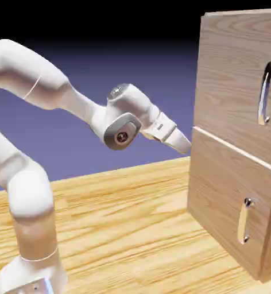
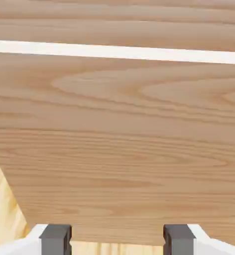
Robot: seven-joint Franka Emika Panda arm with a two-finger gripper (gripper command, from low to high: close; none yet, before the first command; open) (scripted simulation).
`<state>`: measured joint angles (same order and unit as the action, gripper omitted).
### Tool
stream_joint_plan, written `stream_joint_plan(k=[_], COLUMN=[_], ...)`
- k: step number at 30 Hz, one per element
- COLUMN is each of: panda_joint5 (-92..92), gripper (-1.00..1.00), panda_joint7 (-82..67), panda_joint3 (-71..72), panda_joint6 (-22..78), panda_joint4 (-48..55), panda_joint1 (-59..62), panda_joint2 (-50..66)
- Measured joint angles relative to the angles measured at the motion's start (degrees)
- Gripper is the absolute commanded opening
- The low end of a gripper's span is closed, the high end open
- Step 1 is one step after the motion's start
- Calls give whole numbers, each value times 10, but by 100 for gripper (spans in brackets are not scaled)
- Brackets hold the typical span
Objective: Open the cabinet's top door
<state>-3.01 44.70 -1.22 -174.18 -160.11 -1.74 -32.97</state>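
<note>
Pincer (image 2: 117, 239) spread wide and empty, aimed slightly downward at the cabinet (image 1: 229, 115) near its panel seam.

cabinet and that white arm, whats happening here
A white robot arm is reaching toward the cabinet, its tool open and holding nothing. The tool tip sits close to the cabinet's side, about level with the seam between the two front panels. The top door looks shut, and its long silver handle is untouched, further along the front. In the hand view only wood grain and the pale seam fill the picture above the two grey fingertips.
</note>
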Motion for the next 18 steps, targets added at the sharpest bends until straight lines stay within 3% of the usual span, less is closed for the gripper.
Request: stream_joint_plan(k=[18], panda_joint5=[-449], gripper=[0], panda_joint7=[334], panda_joint3=[-182], panda_joint6=[-26], panda_joint4=[132], panda_joint1=[-157], panda_joint2=[-46])
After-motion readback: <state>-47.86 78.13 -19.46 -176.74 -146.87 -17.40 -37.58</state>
